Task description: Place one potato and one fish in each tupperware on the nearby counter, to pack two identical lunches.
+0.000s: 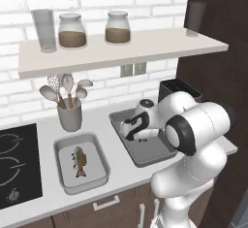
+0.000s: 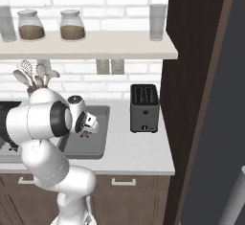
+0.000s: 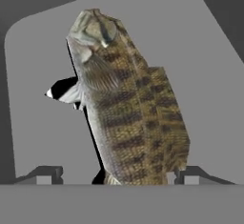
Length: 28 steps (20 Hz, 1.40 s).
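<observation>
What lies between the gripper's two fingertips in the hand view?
In the hand view a fish lies between the fingertips of the gripper, over the grey floor of a tub.

Counter [image 1: 121, 166], pale off-white, over dark brown cabinet fronts. Directly on it: two tupperware tubs, left [image 1: 65, 183] and right [image 1: 145, 161]; grey utensil crock [image 1: 70, 116]; black toaster [image 2: 144, 108]. Black cooktop [image 1: 17, 166] inset at left.

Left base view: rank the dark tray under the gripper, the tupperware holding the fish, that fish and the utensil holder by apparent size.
1. Dark tray and tupperware: look alike, and the arm hides part of the tray, so unranked.
2. Utensil holder.
3. Fish.
</observation>
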### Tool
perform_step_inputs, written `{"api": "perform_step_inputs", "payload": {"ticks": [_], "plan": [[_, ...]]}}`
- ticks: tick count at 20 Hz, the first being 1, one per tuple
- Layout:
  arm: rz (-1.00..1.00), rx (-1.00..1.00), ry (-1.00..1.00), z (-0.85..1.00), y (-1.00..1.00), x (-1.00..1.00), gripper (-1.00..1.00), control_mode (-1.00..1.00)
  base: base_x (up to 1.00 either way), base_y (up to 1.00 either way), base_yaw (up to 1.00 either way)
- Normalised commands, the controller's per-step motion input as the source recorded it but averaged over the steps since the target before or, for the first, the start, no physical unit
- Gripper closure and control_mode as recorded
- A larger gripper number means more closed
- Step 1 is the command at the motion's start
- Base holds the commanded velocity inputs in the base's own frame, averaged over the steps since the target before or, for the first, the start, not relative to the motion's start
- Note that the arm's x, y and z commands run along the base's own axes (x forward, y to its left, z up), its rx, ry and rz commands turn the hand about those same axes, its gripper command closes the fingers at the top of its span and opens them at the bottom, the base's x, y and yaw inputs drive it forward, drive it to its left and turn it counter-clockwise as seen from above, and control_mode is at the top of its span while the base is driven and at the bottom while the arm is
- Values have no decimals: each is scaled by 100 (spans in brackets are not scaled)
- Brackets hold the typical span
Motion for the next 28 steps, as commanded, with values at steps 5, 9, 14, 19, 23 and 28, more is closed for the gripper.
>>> {"api": "perform_step_inputs", "payload": {"ticks": [5, 9, 14, 19, 23, 28], "plan": [[7, 0, -6, -43, -44, 7, -100, -100, 0, 0, 0], [0, 6, -2, 85, -1, 0, -100, -100, 0, 0, 0], [0, 1, 1, 100, 0, -5, -100, -100, 0, 0, 0], [0, 1, 13, 100, 0, -96, -100, -100, 0, 0, 0], [0, -2, 3, 79, 0, -100, -100, -100, 0, 0, 0], [2, -3, -32, 12, 0, -100, -100, -100, 0, 0, 0]]}}
